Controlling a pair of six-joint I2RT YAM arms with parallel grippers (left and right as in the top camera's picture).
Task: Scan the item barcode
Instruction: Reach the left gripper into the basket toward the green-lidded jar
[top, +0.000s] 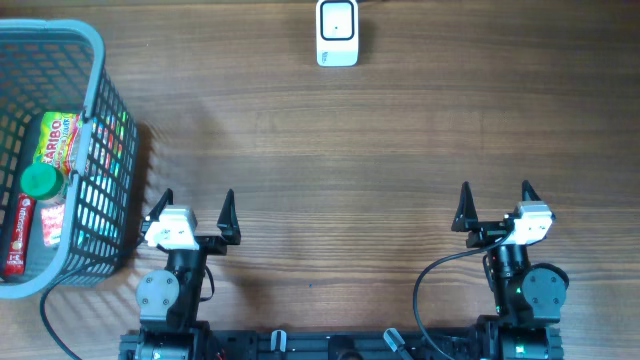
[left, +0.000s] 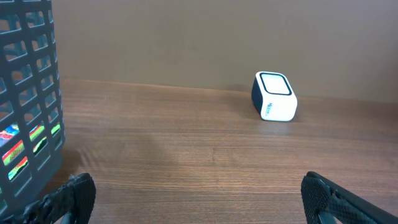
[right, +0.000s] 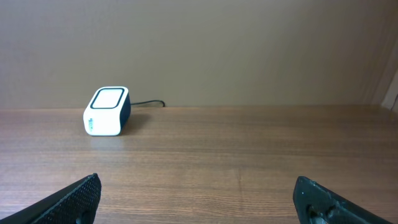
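A white and dark blue barcode scanner (top: 337, 32) sits at the far middle of the wooden table, also seen in the left wrist view (left: 274, 96) and the right wrist view (right: 107, 111). A grey mesh basket (top: 98, 95) at the left holds packaged items: a Haribo bag (top: 55, 137), a green-capped bottle (top: 40, 181) and a red packet (top: 16, 235). My left gripper (top: 194, 205) stands open near the front edge, just right of the basket, with nothing between its fingers. My right gripper (top: 495, 198) is open at the front right, also empty.
The basket wall (left: 28, 93) fills the left side of the left wrist view, close to the left finger. A black cable (right: 146, 104) runs from the scanner toward the back wall. Bare wood lies between both grippers and the scanner.
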